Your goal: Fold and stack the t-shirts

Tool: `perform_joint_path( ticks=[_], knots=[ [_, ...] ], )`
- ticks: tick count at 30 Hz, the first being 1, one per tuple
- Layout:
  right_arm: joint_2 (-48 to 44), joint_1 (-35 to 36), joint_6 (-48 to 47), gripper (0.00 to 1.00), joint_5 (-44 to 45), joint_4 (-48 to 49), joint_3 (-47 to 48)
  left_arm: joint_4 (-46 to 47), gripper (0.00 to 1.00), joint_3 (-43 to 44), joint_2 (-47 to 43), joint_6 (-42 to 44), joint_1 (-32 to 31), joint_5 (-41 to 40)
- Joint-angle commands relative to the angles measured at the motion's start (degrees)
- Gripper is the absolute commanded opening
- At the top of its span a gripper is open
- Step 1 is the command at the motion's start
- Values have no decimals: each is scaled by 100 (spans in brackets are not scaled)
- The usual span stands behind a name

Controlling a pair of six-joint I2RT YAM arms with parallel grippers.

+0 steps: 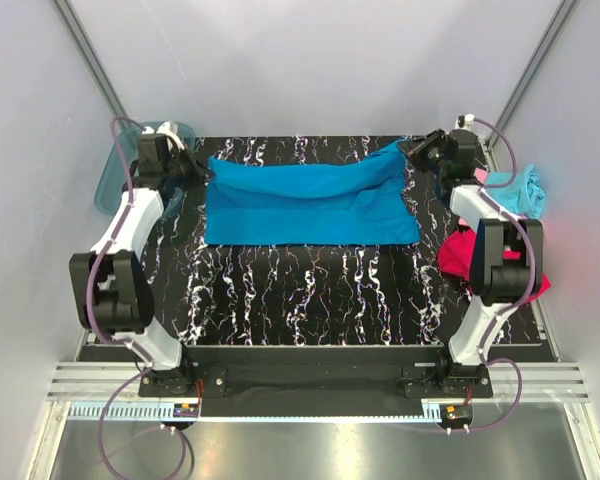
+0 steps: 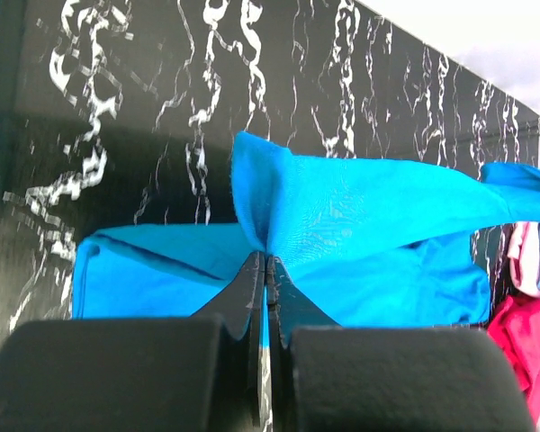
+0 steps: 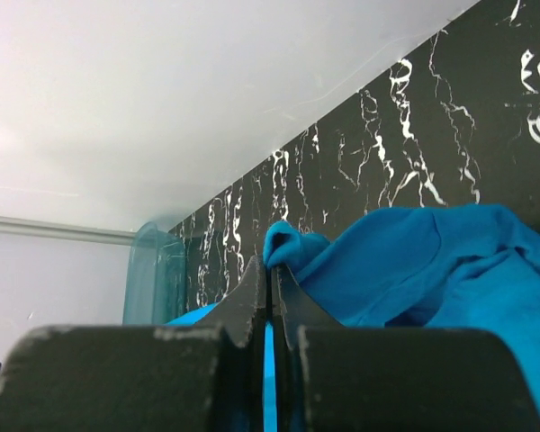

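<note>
from above, the two arm bases sat at the near edge of the black marbled table point(image 1: 310, 290). both arms stretched to its far side, where the left gripper point(image 1: 195, 170) and right gripper point(image 1: 417, 150) each clenched a far corner of the blue t-shirt point(image 1: 310, 205) spread between them. the magenta t-shirt point(image 1: 458, 255) lay beside the right arm. the left wrist view showed the jaws pinching a raised fold. the right wrist view showed the same pinch, with the teal bin point(image 3: 153, 270) and a white wall beyond.
</note>
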Motion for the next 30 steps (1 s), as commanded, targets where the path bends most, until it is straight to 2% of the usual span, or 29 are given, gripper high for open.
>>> perform_joint_path(
  ticks=[1,14,23,30],
  knots=[
    [-668,49,115,0,180,626,-447,202,0,-440,-517,-1,3,-239],
    [-2855,40,124,0,497,1294,-3399,158,0,-1513,-1326,-220,-6,-564],
    [-3639,40,1,0,795,1233,-4402,140,0,-1944,-1423,-580,-94,-950],
    [-3561,40,-52,0,919,1452,-4852,149,0,-2462,-1397,-1090,-138,-1495]
  ],
)
